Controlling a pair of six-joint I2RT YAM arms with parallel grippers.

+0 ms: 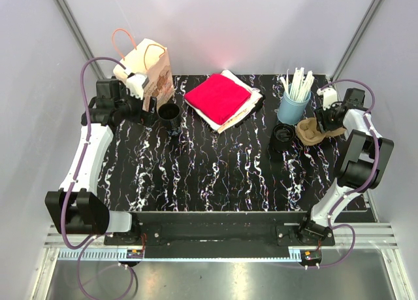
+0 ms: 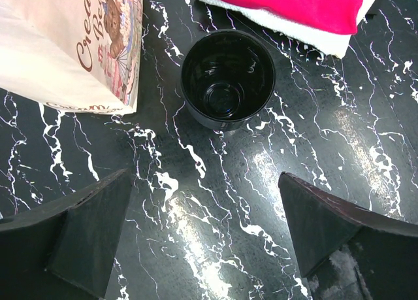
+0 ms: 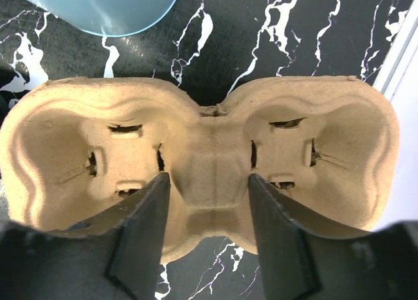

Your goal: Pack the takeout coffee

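**Marbled desk (image 1: 215, 176): shaky pinch on the carrier (image 3: 65, 136)**

The pulp carrier sits at the desk's far right, just beside the blue straw cup (image 1: 292, 109). My right pincer (image 3: 208, 182) straddles its middle bridge; whether it grips I cannot tell. Soft pulp may buckle or slip, swinging into the straws (image 1: 297, 81). My left pincer (image 2: 204, 182) gapes wide near the black cup (image 2: 227, 78); a careless reach would topple it.

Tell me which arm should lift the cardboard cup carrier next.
Right. The right claw straddles the cup carrier at its middle, one finger each side. The left claw hangs open by the black cup, across the table.
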